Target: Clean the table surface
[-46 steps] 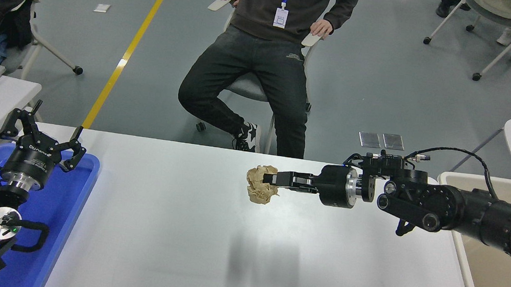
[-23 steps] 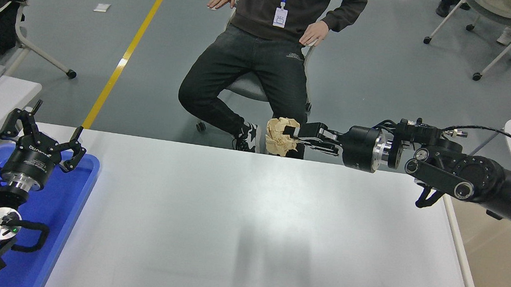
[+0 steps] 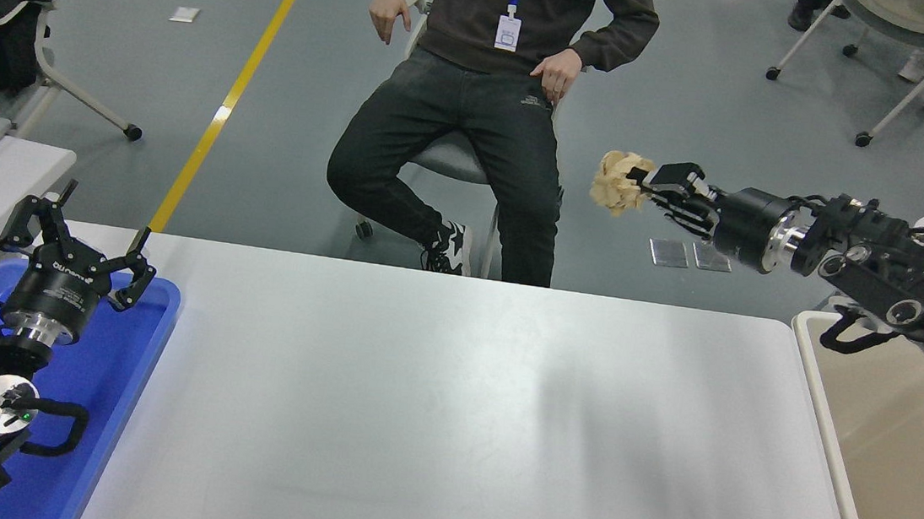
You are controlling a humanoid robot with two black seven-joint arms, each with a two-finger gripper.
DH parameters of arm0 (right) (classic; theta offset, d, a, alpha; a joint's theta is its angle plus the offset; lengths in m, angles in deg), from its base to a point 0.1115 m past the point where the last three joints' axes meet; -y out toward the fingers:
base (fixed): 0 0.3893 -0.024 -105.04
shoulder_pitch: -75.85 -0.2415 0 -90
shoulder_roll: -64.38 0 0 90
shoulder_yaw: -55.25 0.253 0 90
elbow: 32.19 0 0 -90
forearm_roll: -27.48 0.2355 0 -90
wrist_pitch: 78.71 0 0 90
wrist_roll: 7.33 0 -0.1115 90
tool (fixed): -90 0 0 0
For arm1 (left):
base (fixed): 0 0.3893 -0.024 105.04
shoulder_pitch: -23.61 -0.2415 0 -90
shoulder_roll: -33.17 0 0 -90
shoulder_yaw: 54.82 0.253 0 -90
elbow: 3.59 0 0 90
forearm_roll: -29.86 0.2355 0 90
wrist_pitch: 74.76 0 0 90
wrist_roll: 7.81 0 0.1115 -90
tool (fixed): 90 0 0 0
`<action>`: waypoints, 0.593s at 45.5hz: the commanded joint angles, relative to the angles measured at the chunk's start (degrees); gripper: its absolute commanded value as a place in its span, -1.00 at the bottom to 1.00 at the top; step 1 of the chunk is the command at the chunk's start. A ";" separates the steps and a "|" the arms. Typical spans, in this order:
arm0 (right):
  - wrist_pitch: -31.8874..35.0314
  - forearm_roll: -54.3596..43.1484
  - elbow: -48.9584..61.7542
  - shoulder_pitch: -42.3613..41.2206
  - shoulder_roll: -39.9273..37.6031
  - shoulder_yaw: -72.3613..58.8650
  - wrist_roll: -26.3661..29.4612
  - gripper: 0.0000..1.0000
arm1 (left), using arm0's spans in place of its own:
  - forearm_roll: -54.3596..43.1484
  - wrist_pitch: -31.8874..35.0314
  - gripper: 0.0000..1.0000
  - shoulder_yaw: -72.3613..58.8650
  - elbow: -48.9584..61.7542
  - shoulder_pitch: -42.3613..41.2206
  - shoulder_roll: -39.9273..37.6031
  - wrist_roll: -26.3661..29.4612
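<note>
Spreading across the lower middle of the head view: the white desk [image 3: 447, 411], the surface to be cleaned. Lying against the desk's left edge: a blue tray [image 3: 94, 427]. Butting against the desk's right edge: a white-rimmed bin [image 3: 818, 387] with a pale beige inside. Standing left of the desk, beyond the tray: a smaller greyish side table [image 3: 1, 164].

Sitting beyond the desk's far edge on a wheeled chair [image 3: 446, 156]: a person [image 3: 487, 84] in dark clothes, one leg crossed, shoes close to the desk's far rim, a hand resting on a thigh. Hanging from a blue lanyard on the chest: a white badge [image 3: 507, 32]. Running over the grey floor beyond the desk's far left corner: a yellow line [image 3: 232, 93]. Lying on the floor beyond the desk's far right corner: two small grey plates [image 3: 690, 254]. Showing partly at the upper left and upper right, well apart from the desk: more chairs and seated people.

Reaching in from the right, raised above and beyond the desk's far right corner: the right gripper [image 3: 647, 184], clamping together on a crumpled ball of tan paper [image 3: 618, 183], the paper hanging in the air against the floor, apart from the desk and short of the bin.

Parking over the tray at the desk's left edge: the left gripper [image 3: 78, 244], spreading wide apart, holding nothing. Showing on its black body: pale lettering, too small for reading.
</note>
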State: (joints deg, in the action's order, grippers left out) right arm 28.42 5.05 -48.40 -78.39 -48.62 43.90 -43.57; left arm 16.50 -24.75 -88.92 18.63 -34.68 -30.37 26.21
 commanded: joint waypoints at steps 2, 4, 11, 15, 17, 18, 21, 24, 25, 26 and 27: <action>0.98 8.71 16.82 7.28 -0.03 0.45 0.64 -1.00 | 0.00 0.00 1.00 0.00 0.02 0.02 0.00 0.00; 0.89 9.77 18.66 8.60 -0.20 0.54 1.17 -1.00 | 0.00 0.00 1.00 0.00 0.02 0.02 0.00 0.00; 0.45 13.90 22.01 13.17 -0.82 1.24 4.15 -1.00 | 0.00 0.00 1.00 0.00 0.02 0.02 0.00 0.00; -0.16 15.31 22.89 15.37 -1.61 2.56 6.44 -1.00 | 0.00 0.00 1.00 0.00 0.02 0.02 0.00 0.00; -0.87 15.66 22.98 16.34 -1.96 3.53 7.67 -1.00 | 0.00 0.00 1.00 0.00 0.02 0.02 0.00 0.00; -1.13 15.66 22.98 16.78 -2.22 4.05 8.37 -1.00 | 0.00 0.00 1.00 0.00 0.02 0.02 0.00 0.00; -2.62 15.66 22.98 18.01 -3.01 5.46 10.92 -1.00 | 0.00 0.00 1.00 0.00 0.02 0.02 0.00 0.00; -3.68 15.66 22.98 19.24 -3.72 6.87 13.91 -1.00 | 0.00 0.00 1.00 0.00 0.02 0.02 0.00 0.00; -3.94 15.75 22.98 19.76 -3.98 7.31 14.79 -1.00 | 0.00 0.00 1.00 0.00 0.02 0.02 0.00 0.00; -4.21 15.75 22.98 20.20 -4.16 7.66 15.66 -1.00 | 0.00 0.00 1.00 0.00 -0.06 0.02 0.00 0.00; -4.38 15.75 22.98 20.64 -4.33 8.01 16.37 -1.00 | 0.00 0.00 1.00 0.00 0.02 0.02 0.00 0.00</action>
State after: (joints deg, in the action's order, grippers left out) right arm 26.75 19.01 -27.34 -62.95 -50.89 48.05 -34.84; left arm 16.49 -24.75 -88.92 18.64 -34.66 -30.37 26.21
